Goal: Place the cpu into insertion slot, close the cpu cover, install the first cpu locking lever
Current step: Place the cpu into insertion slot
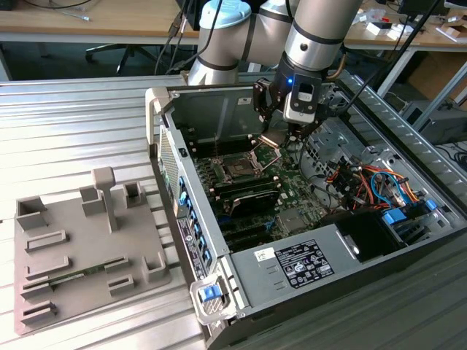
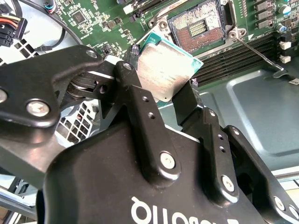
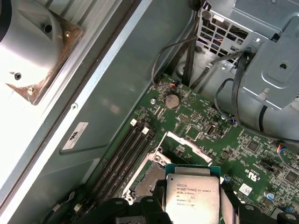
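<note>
One cpu (image 2: pixel 166 70) just outside insertion slot (image 2: pixel 198 29)

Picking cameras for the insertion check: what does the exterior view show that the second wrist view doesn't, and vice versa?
Exterior view adds: the whole open computer case, its power supply, the arm reaching in, and the grey fixture plate on the exterior view's left.
Second wrist view adds: the cpu, silvery face clamped between the black fingers, not yet in the slot, and the thin lever rod beside it.
Both: the gripper, the green motherboard and the uncovered insertion slot.
</note>
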Robot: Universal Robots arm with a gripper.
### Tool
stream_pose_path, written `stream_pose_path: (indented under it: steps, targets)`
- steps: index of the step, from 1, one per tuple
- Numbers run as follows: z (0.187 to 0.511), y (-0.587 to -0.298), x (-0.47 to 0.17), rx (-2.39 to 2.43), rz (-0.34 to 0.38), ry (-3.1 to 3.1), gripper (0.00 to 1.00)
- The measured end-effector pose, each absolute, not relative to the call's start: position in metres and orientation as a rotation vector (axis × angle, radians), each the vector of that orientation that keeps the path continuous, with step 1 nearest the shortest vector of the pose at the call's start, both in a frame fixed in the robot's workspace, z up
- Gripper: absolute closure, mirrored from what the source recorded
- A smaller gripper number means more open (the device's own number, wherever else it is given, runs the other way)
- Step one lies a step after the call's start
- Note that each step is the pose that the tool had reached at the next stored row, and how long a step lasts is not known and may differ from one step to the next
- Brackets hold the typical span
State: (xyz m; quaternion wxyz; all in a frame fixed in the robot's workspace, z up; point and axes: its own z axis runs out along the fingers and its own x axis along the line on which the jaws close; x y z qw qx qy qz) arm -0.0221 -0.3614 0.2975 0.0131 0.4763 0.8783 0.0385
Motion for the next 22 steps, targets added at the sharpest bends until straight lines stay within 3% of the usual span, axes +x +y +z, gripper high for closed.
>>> stream_pose_path:
  steps: [22]
  targets:
    - [0.2973,-0.3614,-0.0221,1.519,0.119,2.716,0.45]
